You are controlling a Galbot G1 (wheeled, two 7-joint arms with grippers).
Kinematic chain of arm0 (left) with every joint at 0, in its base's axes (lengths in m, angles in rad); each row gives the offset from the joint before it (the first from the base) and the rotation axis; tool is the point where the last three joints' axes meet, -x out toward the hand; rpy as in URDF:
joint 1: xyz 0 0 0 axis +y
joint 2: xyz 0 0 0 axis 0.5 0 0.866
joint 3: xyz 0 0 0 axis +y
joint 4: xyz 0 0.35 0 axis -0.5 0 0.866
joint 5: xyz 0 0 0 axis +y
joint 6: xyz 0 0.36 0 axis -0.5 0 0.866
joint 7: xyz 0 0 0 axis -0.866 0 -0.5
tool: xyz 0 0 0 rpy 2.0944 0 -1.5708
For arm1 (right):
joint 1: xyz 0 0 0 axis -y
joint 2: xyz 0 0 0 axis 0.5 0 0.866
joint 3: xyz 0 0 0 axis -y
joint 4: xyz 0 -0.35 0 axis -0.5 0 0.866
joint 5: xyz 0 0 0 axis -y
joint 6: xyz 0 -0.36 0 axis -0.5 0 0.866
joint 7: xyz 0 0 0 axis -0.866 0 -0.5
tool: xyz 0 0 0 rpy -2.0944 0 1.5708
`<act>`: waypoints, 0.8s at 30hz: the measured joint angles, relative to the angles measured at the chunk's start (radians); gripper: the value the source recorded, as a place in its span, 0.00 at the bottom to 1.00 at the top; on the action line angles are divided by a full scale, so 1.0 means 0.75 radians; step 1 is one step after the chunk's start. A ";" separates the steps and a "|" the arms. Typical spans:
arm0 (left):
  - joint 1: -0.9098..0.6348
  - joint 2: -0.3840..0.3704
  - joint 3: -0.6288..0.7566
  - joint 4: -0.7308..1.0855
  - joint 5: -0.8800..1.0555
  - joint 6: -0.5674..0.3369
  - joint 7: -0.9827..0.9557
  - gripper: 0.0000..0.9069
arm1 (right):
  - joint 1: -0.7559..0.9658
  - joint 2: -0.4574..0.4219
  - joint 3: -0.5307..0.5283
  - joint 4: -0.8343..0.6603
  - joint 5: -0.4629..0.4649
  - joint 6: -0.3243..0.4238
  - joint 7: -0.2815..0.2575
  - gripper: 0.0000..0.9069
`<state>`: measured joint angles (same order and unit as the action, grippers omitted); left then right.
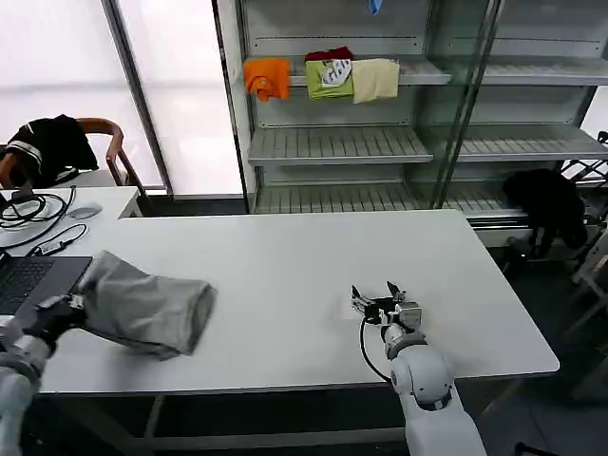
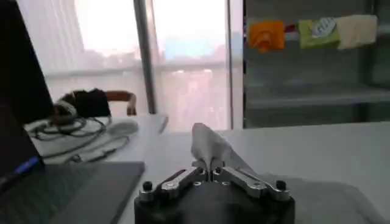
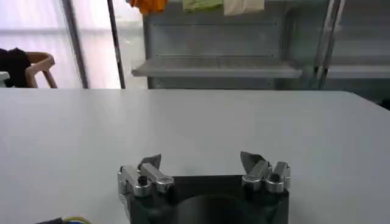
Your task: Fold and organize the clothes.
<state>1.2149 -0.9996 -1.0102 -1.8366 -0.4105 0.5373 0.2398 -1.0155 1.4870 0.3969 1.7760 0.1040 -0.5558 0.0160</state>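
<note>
Gripping a pinched fold of cloth between shut jaws, the left gripper (image 1: 65, 309) is moving fast at about nine o'clock above the table (image 1: 285, 256), at the near left edge, and the left wrist view is showing that fold (image 2: 210, 149) standing up in a little peak right above the closed fingertips (image 2: 199, 172). From that pinch the grey shirt (image 1: 142, 309) is trailing toward three o'clock as a flat, folded piece lying on the tabletop; holding it by one edge like this is probably meant to let the arm drag or fold the cloth further, so the task is looking already begun. Just beyond the gripper, at ten o'clock, a dark laptop (image 1: 33, 280) is resting, with cables (image 1: 33, 209) coiling at the far left. Moving across, the white surface is running smooth and matte toward the middle. At about five o'clock the right gripper (image 1: 378, 296) is waiting with its jaws spread wide and nothing between them, well apart from the shirt, likely parked until a second corner needs catching. Behind the table, at twelve o'clock, grey metal shelves (image 1: 332, 142) are carrying orange, green and cream folded garments (image 1: 323, 78), bright windows are filling the far left, and a wooden chair (image 1: 109, 142) draped with something black is standing at eleven o'clock.
</note>
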 measured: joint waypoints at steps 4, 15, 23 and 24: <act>-0.037 0.131 -0.043 -0.025 0.040 0.020 0.007 0.02 | 0.000 -0.005 0.006 -0.008 0.005 0.006 -0.001 1.00; -0.028 0.238 -0.018 -0.196 0.177 0.037 0.035 0.02 | -0.017 -0.011 0.021 -0.034 0.009 0.026 -0.002 1.00; 0.002 -0.028 0.275 -0.175 0.460 -0.062 0.027 0.02 | -0.042 -0.016 0.031 -0.047 0.001 0.038 0.000 1.00; 0.001 -0.072 0.322 -0.164 0.492 -0.074 0.020 0.03 | -0.045 -0.018 0.034 -0.046 0.001 0.039 -0.001 1.00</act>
<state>1.2160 -1.0534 -0.7690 -1.9596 -0.0413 0.4819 0.2551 -1.0491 1.4735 0.4221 1.7413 0.1047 -0.5267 0.0156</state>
